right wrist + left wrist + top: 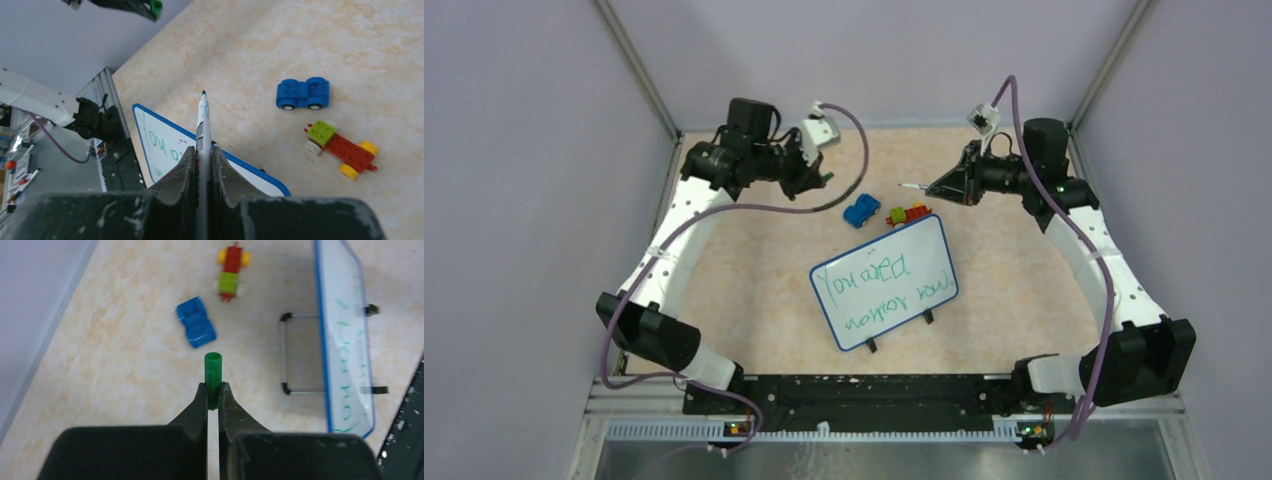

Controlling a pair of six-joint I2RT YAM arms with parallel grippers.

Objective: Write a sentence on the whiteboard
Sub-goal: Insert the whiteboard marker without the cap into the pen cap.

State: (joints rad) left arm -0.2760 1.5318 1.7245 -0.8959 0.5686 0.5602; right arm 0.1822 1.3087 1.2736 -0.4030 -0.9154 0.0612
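The whiteboard (pixel 884 282) with a blue rim stands propped on the table's middle, bearing the sentence (pixel 882 287) in two lines of green script. It also shows in the left wrist view (pixel 345 340) and the right wrist view (pixel 162 145). My right gripper (pixel 944 186) is shut on a white marker (pixel 202 120), its green tip uncapped and pointing left, raised behind the board. My left gripper (pixel 816 178) is shut on the green marker cap (pixel 212 372), held above the table just left of the middle.
A blue toy car (pixel 861 210) and a red, green and yellow brick vehicle (pixel 908 214) lie just behind the board. They show in the left wrist view (pixel 196 322), (pixel 231 271) and the right wrist view (pixel 303 93), (pixel 341 148). The wire stand (pixel 286 354) props the board.
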